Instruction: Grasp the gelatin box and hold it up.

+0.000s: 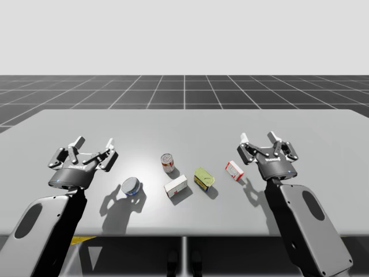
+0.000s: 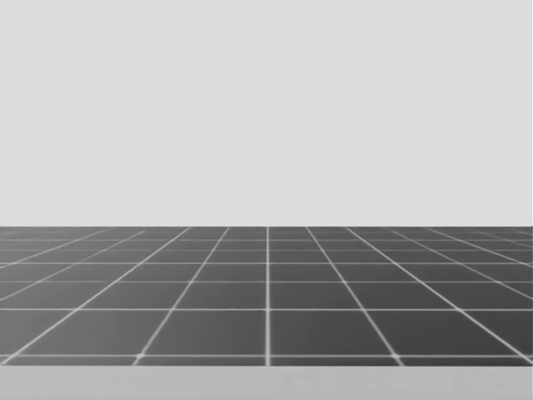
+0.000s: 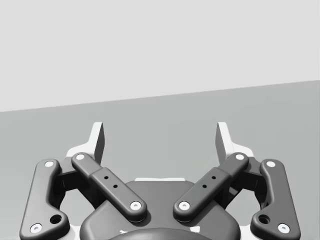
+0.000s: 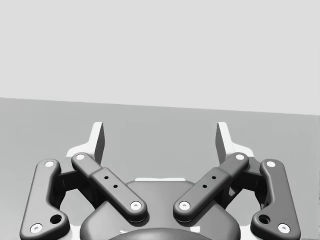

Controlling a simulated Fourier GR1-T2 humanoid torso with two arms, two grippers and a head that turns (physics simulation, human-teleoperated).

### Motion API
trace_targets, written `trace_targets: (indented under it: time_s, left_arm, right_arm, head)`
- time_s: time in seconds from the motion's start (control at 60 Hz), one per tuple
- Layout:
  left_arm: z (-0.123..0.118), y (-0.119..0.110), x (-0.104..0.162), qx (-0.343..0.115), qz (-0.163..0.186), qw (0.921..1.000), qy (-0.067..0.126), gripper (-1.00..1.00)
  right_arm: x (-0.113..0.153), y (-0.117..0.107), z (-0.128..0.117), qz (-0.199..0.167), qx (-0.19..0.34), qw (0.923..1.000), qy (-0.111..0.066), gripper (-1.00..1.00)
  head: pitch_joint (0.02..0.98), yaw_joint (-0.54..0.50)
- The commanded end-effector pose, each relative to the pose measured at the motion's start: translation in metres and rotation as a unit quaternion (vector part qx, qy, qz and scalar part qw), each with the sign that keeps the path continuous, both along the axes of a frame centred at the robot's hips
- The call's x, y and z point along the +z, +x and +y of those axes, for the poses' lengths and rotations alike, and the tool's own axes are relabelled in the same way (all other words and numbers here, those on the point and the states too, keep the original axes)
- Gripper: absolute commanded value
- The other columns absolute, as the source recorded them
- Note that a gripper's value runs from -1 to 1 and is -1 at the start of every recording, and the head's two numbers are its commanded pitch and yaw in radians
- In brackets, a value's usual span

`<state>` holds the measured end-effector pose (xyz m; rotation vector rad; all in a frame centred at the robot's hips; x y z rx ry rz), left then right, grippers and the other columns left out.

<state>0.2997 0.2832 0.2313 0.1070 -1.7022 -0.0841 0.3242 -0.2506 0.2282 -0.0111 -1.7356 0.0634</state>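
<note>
While both arms wait at the near edge in the high view, my left hand [image 1: 94,147] hangs over the left of the grey tabletop [image 1: 184,124] with its fingers spread and nothing between them. My right hand [image 1: 258,141] is over on the right, released as well.

Two small boxes could be the gelatin box, and I cannot tell which one it is. The red-and-white box [image 1: 234,170] lies just beside my right hand, apart from it, with its long axis running from far-left to near-right. The white box with red marks [image 1: 176,186] lies near the middle, its long axis running from near-left to far-right.

Around them are a red can [image 1: 167,163] standing upright behind the white box, a blue-topped can [image 1: 131,186] to its left, and a yellow-green tin [image 1: 203,178] between the two boxes. The print on all of them is too small to read. Beyond the tabletop is a dark gridded floor [image 1: 184,92] under a pale blank backdrop.

Up in the head view, the gridded floor [image 2: 266,292] again, the pale backdrop above it, and a light strip along the lower edge.

Left wrist view now: the left hand [image 3: 160,137] has its fingers wide apart over bare tabletop [image 3: 275,110].

Right wrist view: the right hand [image 4: 160,137] is the same, spread wide over plain tabletop [image 4: 40,120].
</note>
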Motion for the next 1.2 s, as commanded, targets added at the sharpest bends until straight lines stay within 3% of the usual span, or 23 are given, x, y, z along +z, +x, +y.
trace_targets:
  time_s: [0.017, 0.067, 0.217, 0.467, 0.85, 1.067, 1.2]
  left_arm:
    - [-0.0003, 0.0, -0.0007, 0.001, 0.001, 1.0, 0.002, -1.0]
    - [-0.0004, 0.0001, -0.0007, 0.001, 0.001, 1.0, 0.003, -1.0]
    - [-0.0001, 0.0006, -0.0009, 0.002, 0.003, 1.0, 0.004, -1.0]
    - [0.0005, 0.0019, -0.0022, 0.006, 0.006, 0.9998, 0.016, -1.0]
    - [-0.0041, 0.0026, -0.0039, -0.003, 0.009, 0.9996, 0.026, -1.0]
    - [-0.0076, 0.0043, -0.0052, -0.008, 0.01, 0.9994, 0.031, -1.0]
    - [-0.0079, 0.0041, -0.0056, -0.008, 0.011, 0.9995, 0.03, -1.0]
  right_arm:
    - [-0.001, -0.0021, 0.0007, 0.003, -0.006, 0.9999, 0.016, -1.0]
    - [0.0002, -0.0017, 0.0003, -0.003, -0.012, 0.9999, 0.011, -1.0]
    - [0.0, 0.0031, -0.0022, 0.019, 0.009, 0.9995, 0.024, -1.0]
    - [-0.0006, 0.0053, -0.002, 0.02, 0.003, 0.9995, 0.022, -1.0]
    - [-0.0035, 0.0073, 0.0001, 0.022, -0.006, 0.9997, 0.009, -1.0]
    - [-0.0022, 0.0069, 0.0002, 0.019, -0.006, 0.9998, 0.006, -1.0]
    - [0.0015, 0.0023, -0.0001, 0.029, 0.0, 0.9993, 0.024, -1.0]
  head:
    - [0.076, 0.0]
    - [0.084, 0.0]
    - [0.163, 0.0]
    - [0.428, -0.01]
    - [0.753, -0.28]
    - [0.821, -0.36]
    - [0.81, -0.36]
